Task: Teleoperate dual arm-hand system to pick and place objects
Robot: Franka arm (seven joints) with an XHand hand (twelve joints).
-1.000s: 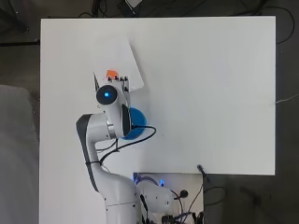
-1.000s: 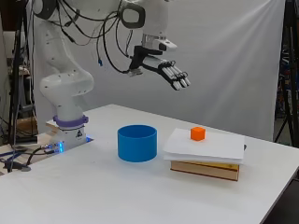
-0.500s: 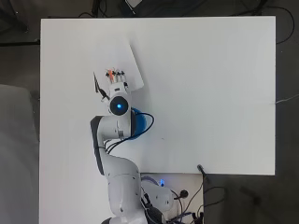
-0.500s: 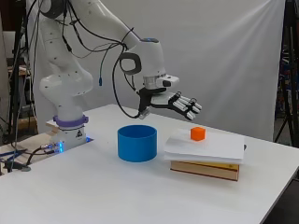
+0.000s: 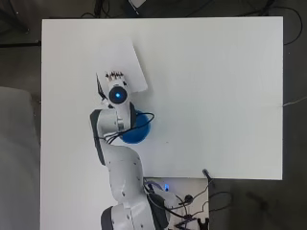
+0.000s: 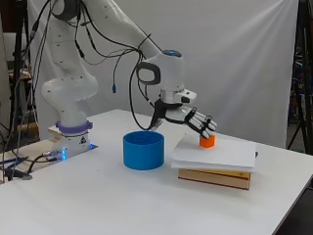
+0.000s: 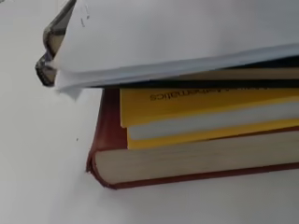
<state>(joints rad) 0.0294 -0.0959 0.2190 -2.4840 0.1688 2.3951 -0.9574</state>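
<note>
Orange cube point(image 6: 207, 141) sits on white sheets point(image 6: 220, 155) topping book stack point(image 7: 196, 140), squat, no clear long axis. Hand point(image 6: 193, 119) just above cube, fingers point(image 6: 205, 125) extended, apart, holding nothing. Blue cup point(image 6: 143, 150) beside stack, upright. White table point(image 5: 216, 96) bare toward right and far edges. Grey curtain behind.
</note>
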